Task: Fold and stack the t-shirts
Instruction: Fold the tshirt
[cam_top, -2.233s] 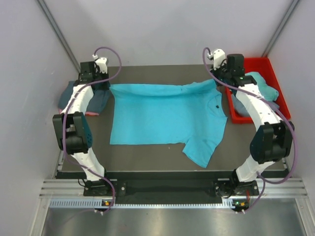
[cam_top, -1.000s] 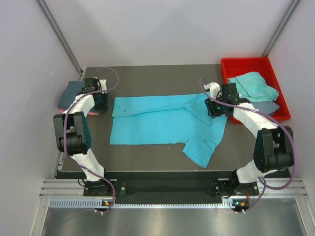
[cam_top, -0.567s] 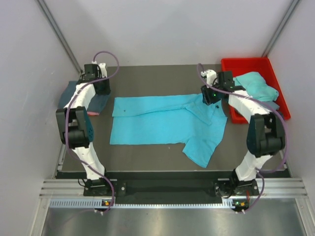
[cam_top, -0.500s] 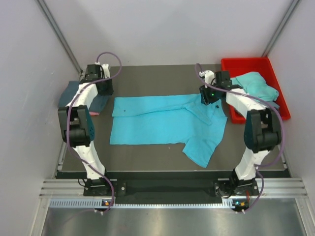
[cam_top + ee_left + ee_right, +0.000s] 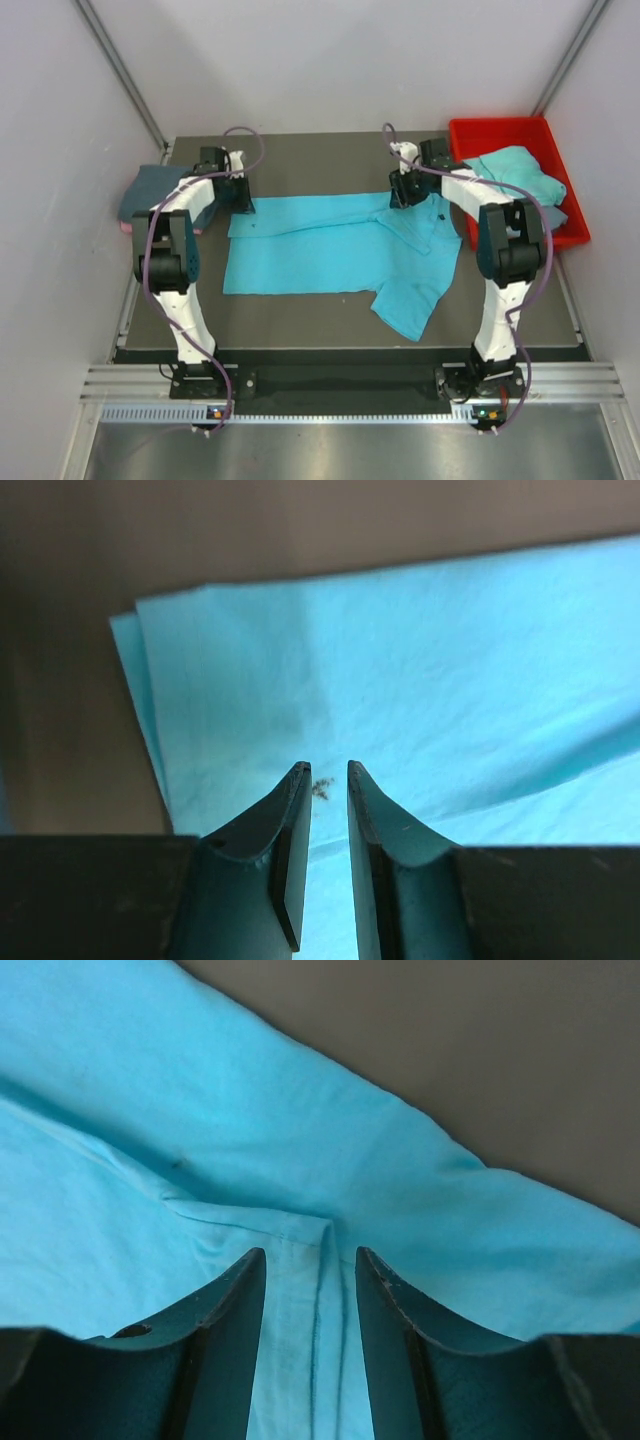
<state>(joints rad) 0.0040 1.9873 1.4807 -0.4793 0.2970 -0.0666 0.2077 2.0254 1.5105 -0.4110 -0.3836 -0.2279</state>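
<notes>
1. Turquoise t-shirt (image 5: 330,250) lies mid-bench (image 5: 300,155), far edge doubled toward the near side. One sleeve trails toward the near edge. Its lie matches half a second ago.
2. Left fingers (image 5: 290,840) a narrow gap apart, holding nothing. They have swung inward from beside the folded slate blue-grey shirt (image 5: 150,185) to above the turquoise shirt's far-left corner.
3. Right fingers (image 5: 225,1320) wider apart, empty, shifted left over the folded-in sleeve's edge.
4. Teal shirt (image 5: 515,170) sits bunched in the red bin (image 5: 500,128), unchanged.
</notes>
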